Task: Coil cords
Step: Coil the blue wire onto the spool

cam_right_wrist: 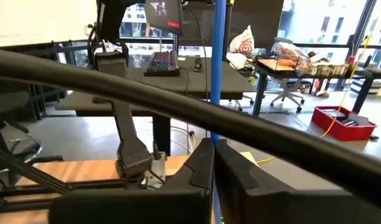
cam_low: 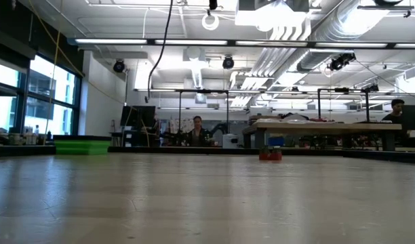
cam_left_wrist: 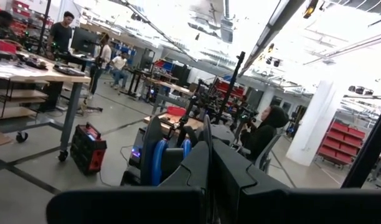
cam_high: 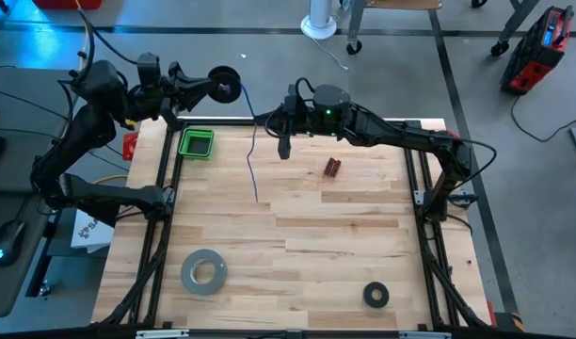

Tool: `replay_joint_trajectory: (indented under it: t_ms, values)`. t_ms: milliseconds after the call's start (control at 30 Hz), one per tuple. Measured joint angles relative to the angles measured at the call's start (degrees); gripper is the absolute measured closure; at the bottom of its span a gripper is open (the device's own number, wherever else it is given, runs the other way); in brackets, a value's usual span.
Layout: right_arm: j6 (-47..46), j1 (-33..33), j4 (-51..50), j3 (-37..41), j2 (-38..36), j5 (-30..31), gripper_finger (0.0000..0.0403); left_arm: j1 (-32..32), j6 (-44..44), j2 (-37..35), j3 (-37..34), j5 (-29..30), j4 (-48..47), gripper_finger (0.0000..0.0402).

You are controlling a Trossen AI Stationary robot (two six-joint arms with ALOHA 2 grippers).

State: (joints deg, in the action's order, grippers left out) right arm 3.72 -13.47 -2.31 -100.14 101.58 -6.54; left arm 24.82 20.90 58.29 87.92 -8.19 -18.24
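The left gripper is held high above the far left corner of the table, and its 2 fingers are closed on the small black spool. In the left wrist view the blue cord is wound around this spool, which stands just in front of the closed fingers.

From the spool the blue cord runs to the right and then hangs down over the far part of the table, with its loose end well above the wood, between the green tray and the right gripper.

The right gripper points to the left, just to the right of the hanging cord. Its fingers are closed together, and in the right wrist view the cord goes straight up from between the 2 closed fingers, so the cord is pinched there.

A small red object lies on the table to the right of the right gripper. A grey tape roll and a black ring lie near the front edge, well apart from the cord.
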Motion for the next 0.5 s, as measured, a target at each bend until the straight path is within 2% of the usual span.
replay_joint_trajectory:
  t_ms: [233,367,500]
  values:
    - [-0.4,0.7,0.0,0.0,0.0,0.2,0.0402,0.0,1.7,0.4,0.0,0.0,0.8,0.04]
    - [-0.3,2.0,0.8,0.0,0.0,0.2,0.0403,0.0,8.0,1.2,0.0,-0.3,2.5,0.0401]
    - [-0.3,3.6,3.1,0.0,0.0,-0.2,0.0403,0.0,16.0,2.8,0.0,-3.1,4.7,0.0401]
